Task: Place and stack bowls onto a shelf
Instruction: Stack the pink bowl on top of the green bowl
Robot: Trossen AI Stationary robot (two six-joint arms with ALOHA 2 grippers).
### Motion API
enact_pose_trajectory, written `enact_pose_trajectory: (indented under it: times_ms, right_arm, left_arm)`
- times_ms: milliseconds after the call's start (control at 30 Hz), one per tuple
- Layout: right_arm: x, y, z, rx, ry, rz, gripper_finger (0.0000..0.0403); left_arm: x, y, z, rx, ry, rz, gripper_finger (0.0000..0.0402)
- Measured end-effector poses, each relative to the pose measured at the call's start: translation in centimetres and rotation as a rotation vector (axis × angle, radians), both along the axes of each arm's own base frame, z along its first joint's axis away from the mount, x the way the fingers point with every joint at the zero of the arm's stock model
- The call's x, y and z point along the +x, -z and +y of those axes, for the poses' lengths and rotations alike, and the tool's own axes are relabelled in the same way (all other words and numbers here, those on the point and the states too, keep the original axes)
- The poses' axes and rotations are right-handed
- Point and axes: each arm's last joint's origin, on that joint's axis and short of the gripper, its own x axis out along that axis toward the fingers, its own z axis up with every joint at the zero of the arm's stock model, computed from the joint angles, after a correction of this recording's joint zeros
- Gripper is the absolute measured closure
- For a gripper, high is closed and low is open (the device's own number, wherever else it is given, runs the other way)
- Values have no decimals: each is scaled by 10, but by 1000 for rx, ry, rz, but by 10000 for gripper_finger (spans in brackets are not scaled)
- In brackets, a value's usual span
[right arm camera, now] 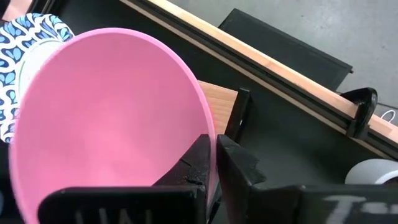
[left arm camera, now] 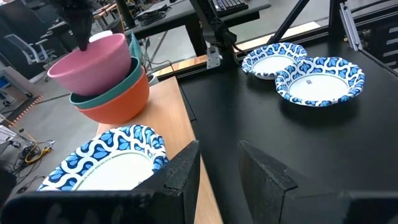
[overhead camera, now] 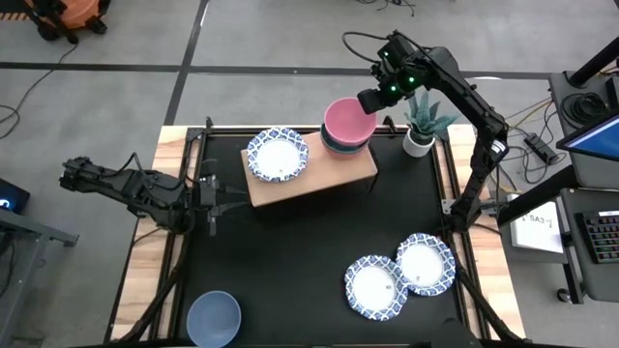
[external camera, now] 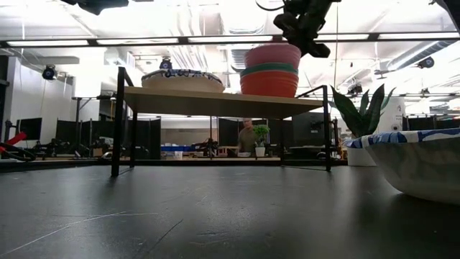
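A pink bowl (overhead camera: 346,121) sits nested, a little tilted, in a green bowl (left arm camera: 115,87) that sits in a red bowl (left arm camera: 118,102) at the right end of the wooden shelf (overhead camera: 319,179). My right gripper (right arm camera: 216,155) is at the pink bowl's far-right rim, shut on it. A white bowl with a blue rim (overhead camera: 278,155) rests on the shelf's left part. My left gripper (left arm camera: 217,168) is open, low by the shelf's left end, touching nothing. Two more white-blue bowls (overhead camera: 375,285) (overhead camera: 426,263) and a blue-grey bowl (overhead camera: 213,317) lie on the table. My right gripper pinches the pink bowl's rim (right arm camera: 211,140) on its far-right side, one finger inside the bowl and one outside. The fingers come slanting down from the table's far-right. The bowl sits in the green bowl below it, tipped slightly.
A small white pot with a green plant (overhead camera: 421,130) stands just right of the shelf, close under my right arm. Pale wooden strips (overhead camera: 150,251) edge the black table. The table's middle, between the shelf and the near bowls, is bare. A person (external camera: 246,137) shows far behind the table.
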Motion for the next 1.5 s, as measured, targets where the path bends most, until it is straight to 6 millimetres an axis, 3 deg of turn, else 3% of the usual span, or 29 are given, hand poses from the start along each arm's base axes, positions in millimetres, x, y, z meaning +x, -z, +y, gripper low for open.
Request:
enact_pose_trajectory:
  times_ms: [333,600,767,967,1167,1500]
  right_arm:
    - [2,-2,-1,-17,4,-22,348]
    - [-6,-15,6,-98,-41,-56,346]
    - [-3,-28,11,-224,-111,-116,346]
    - [16,-37,19,-465,-258,-232,346]
    - [33,-9,18,-569,-312,-290,347]
    - [32,46,12,-657,-235,-409,370]
  left_arm:
    - [0,0,0,0,0,0,311]
    - [0,0,0,0,0,1,311]
    - [0,0,0,5,1,2,311]
    - [0,0,0,7,2,3,311]
    - [0,2,0,12,2,18,311]
    - [0,2,0,11,2,18,311]
